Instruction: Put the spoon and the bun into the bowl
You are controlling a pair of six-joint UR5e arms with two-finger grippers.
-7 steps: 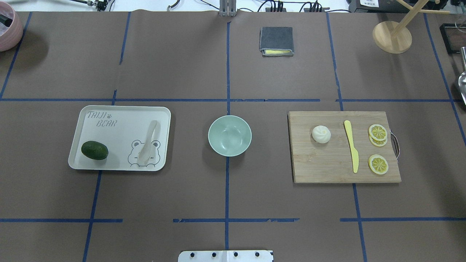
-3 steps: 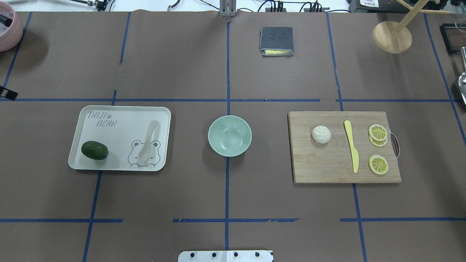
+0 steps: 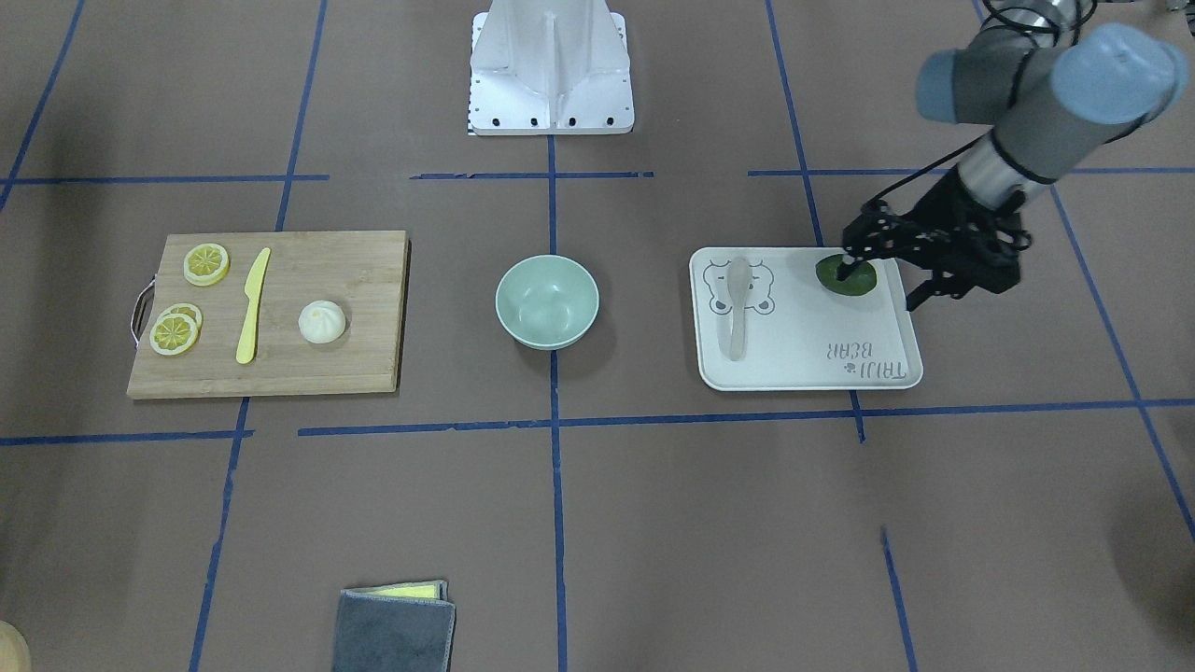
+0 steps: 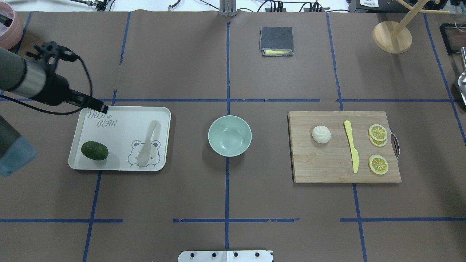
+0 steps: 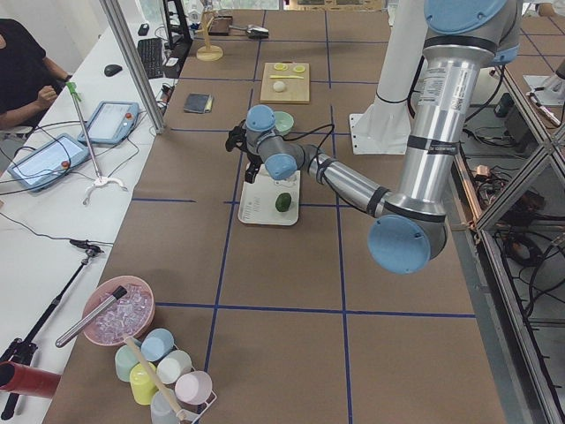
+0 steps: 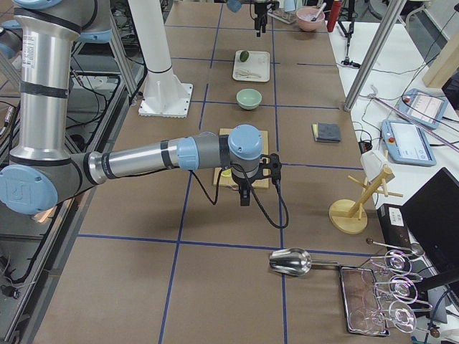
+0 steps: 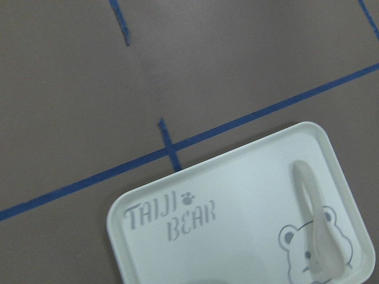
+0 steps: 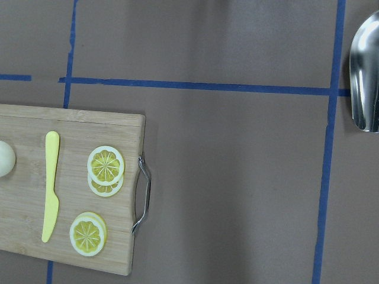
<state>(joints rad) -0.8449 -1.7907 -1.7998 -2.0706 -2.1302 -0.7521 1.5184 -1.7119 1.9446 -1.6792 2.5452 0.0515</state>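
Note:
The beige spoon (image 4: pixel 147 143) lies on the white bear-print tray (image 4: pixel 120 120), scoop toward the robot; it also shows in the left wrist view (image 7: pixel 320 236) and the front view (image 3: pixel 738 308). The white bun (image 4: pixel 321 134) sits on the wooden cutting board (image 4: pixel 327 163). The mint-green bowl (image 4: pixel 229 135) stands empty at the table's centre. My left gripper (image 4: pixel 98 106) hovers over the tray's far left corner, apart from the spoon; in the front view (image 3: pixel 878 287) its fingers stand spread and empty. My right gripper (image 6: pixel 244 193) shows only in the right side view, beyond the board; it is open and empty.
A green avocado (image 4: pixel 94 150) lies on the tray. A yellow knife (image 4: pixel 351 145) and lemon slices (image 4: pixel 378 131) lie on the board. A folded grey cloth (image 4: pixel 276 40), a wooden stand (image 4: pixel 392 36), a metal scoop (image 8: pixel 366 77) and a pink bowl (image 4: pixel 5 31) sit at the table's edges.
My left arm has come into the overhead view from the left and its gripper now reaches the tray's far left corner. The spoon, bun and bowl have not moved.

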